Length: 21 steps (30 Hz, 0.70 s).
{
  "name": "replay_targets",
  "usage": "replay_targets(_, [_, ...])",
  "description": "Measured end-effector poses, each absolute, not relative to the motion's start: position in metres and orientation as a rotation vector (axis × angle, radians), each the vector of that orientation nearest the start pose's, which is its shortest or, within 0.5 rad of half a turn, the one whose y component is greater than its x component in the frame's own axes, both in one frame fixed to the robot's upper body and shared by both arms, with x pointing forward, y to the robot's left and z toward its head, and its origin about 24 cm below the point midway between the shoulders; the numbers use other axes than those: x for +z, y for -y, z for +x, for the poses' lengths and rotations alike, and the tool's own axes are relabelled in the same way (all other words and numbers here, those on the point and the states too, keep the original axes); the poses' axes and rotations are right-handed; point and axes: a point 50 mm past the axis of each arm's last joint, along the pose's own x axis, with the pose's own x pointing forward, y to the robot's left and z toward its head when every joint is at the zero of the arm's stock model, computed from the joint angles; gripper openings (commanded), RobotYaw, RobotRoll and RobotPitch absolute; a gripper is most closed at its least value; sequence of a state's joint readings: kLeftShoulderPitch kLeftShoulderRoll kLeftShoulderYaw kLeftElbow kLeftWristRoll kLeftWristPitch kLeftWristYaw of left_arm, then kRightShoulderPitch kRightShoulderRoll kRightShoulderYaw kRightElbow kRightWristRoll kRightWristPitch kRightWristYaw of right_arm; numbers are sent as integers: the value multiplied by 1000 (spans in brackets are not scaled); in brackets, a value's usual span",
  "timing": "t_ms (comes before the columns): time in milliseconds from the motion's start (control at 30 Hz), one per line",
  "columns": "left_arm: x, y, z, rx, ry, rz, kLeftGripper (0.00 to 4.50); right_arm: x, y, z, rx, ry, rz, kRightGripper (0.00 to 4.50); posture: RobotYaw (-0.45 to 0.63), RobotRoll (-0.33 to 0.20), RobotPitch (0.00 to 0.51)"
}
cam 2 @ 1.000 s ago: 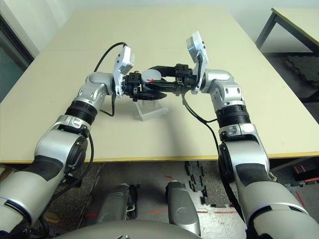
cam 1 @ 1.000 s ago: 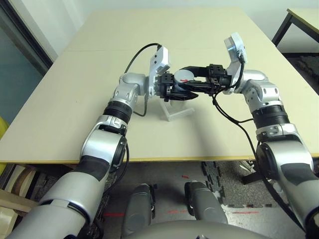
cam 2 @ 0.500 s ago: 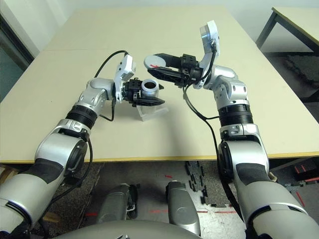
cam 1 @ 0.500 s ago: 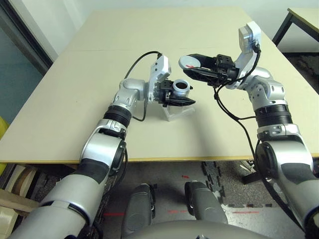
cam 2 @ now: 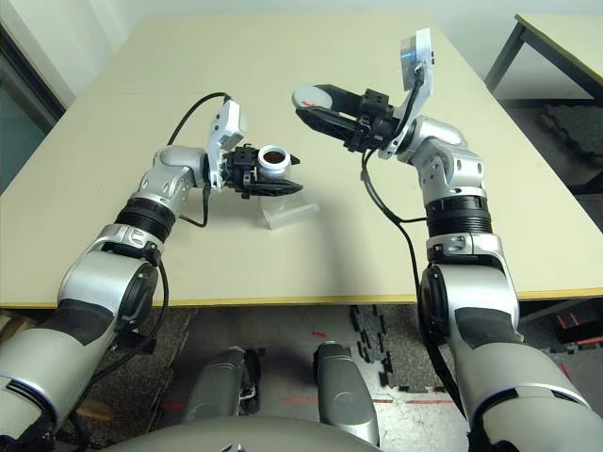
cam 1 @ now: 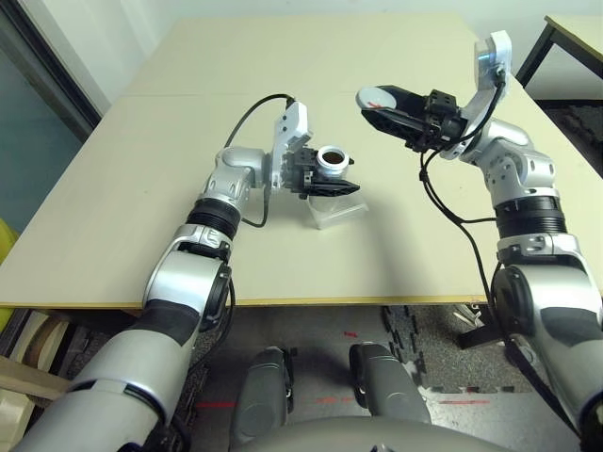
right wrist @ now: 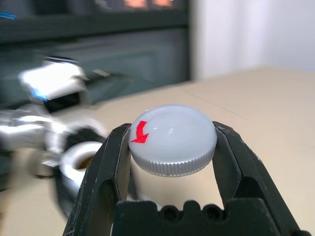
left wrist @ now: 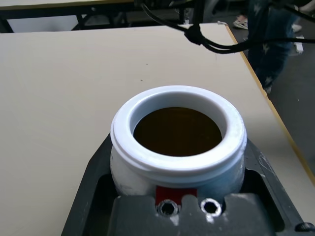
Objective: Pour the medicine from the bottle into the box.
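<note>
Farther from the open white-rimmed bottle (cam 1: 332,162) now, the right fingers (right wrist: 236,162) grip its grey, red-arrowed cap (right wrist: 172,140); the left fingers (left wrist: 93,182) clasp the dark-mouthed bottle upright above the clear box (cam 1: 339,211) on the counter (cam 1: 245,245).

Bright, even light with a soft shadow on the table (cam 1: 391,245); the right wrist view's background is blurred.
</note>
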State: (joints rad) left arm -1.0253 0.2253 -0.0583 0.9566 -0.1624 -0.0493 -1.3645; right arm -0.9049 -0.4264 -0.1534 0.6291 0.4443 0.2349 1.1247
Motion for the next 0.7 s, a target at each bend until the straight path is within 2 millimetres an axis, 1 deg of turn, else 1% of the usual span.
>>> replay_targets(133, [159,-101,373,-1421,-1,158,2725,194,203,372,860,143,78,2574,-249,0,92])
replay_targets(233, [161,-105,374,-1400,5,143,2725,190,215,374,745,119,65,2574,-252,0,89])
replay_targets(333, [162,-106,374,-1389,10,131,2725,179,229,374,625,65,40,2574,-253,0,87])
replay_targets(433, [163,-109,375,-1368,19,116,2725,168,245,372,502,4,0,2574,-251,0,88])
replay_targets(533, [164,-109,376,-1359,25,109,2725,158,258,369,417,-40,-16,2574,-250,0,87])
replay_targets(700, [165,-112,377,-1340,35,99,2725,137,280,362,259,-104,5,2574,-252,0,81])
